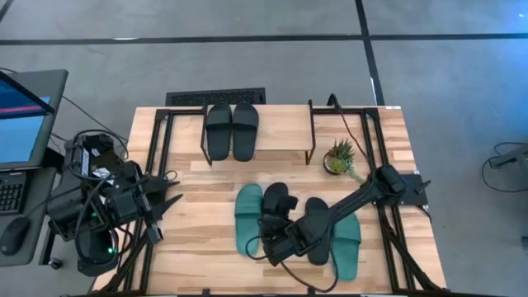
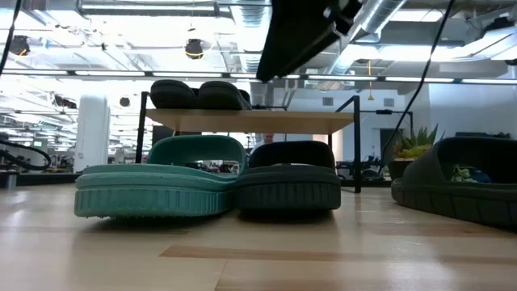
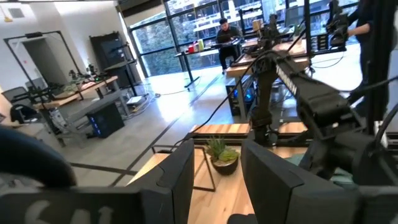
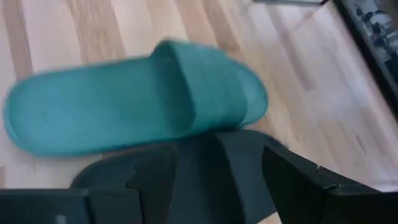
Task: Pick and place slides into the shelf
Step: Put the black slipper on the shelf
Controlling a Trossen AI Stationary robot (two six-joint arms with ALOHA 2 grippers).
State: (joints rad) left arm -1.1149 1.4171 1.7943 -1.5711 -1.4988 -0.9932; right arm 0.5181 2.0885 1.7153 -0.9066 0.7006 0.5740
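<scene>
My right gripper point(image 1: 276, 246) is hanging low over the near-middle of the table, its fingers point(image 4: 298, 177) spread apart around the strap area of a black slide point(image 4: 205, 171); I cannot tell whether they are touching it, and nothing is lifted. This black slide point(image 1: 275, 206) is lying flat, just beside a teal slide point(image 1: 247, 219) on its left, edge to edge in the low view. The teal slide point(image 4: 137, 102) is showing a wide moulded strap, an open toe and a ridged sole edge point(image 2: 157, 194). On the other side of my arm, a second black slide point(image 1: 318, 216) is lying beside a second teal slide point(image 1: 347, 243).

Two more black slides point(image 1: 232, 130) are resting side by side on the shelf point(image 1: 280, 136), a light plank on thin black wire legs, at the far-middle of the table. A small potted plant point(image 1: 339, 157) is standing just right of it.

My left gripper point(image 1: 169, 202) is waiting at the table's left edge, fingers point(image 3: 273, 180) parted and empty.
</scene>
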